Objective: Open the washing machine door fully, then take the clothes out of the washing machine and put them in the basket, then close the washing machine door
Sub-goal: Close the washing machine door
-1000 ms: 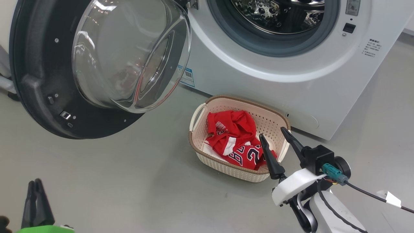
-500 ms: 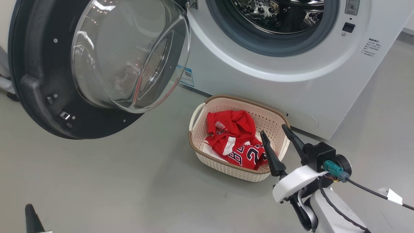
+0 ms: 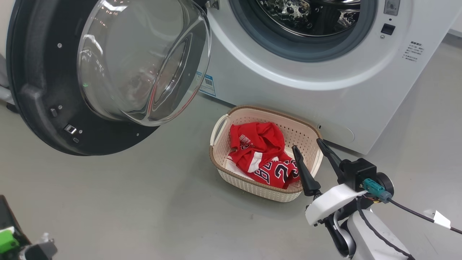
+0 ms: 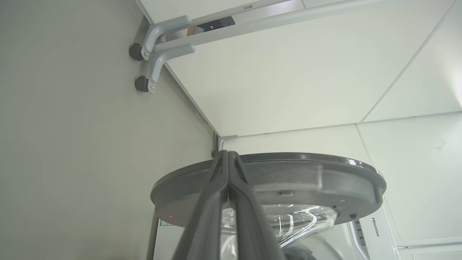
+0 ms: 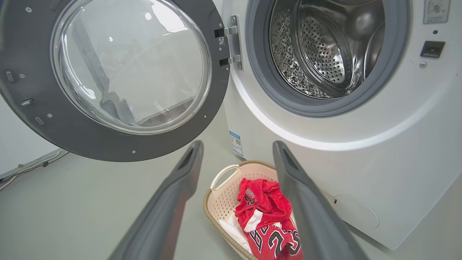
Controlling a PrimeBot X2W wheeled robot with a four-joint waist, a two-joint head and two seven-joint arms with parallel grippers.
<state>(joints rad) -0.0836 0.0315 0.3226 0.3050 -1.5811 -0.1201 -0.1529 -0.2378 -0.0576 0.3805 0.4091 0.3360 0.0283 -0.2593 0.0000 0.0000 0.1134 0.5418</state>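
Observation:
The washing machine door point(image 3: 39, 94) hangs wide open at the left, its glass bowl point(image 3: 144, 61) bulging toward me. The white washing machine point(image 3: 325, 97) shows a bare steel drum point(image 5: 325, 47). The red clothes point(image 3: 263, 151) lie in the cream basket point(image 3: 252, 186) on the floor in front of the machine. My right gripper point(image 3: 306, 145) stands open with nothing in it, just above the basket's near right rim, and its two fingers frame the basket point(image 5: 223, 177) and the clothes point(image 5: 267, 213). My left gripper point(image 4: 228, 155) is shut on nothing and points at the door's edge point(image 4: 306, 173).
Grey floor spreads left of and in front of the basket. A black cable point(image 3: 415, 215) trails from my right wrist. A blue sticker point(image 3: 206, 83) sits low on the machine's front. Grey wheeled brackets point(image 4: 151, 54) stand by white wall panels beyond the door.
My left gripper's fingers have moved to the lower left edge of the head view, where a wrist part with green now shows. The right gripper has drifted slightly right and stays open. The clothes have not moved.

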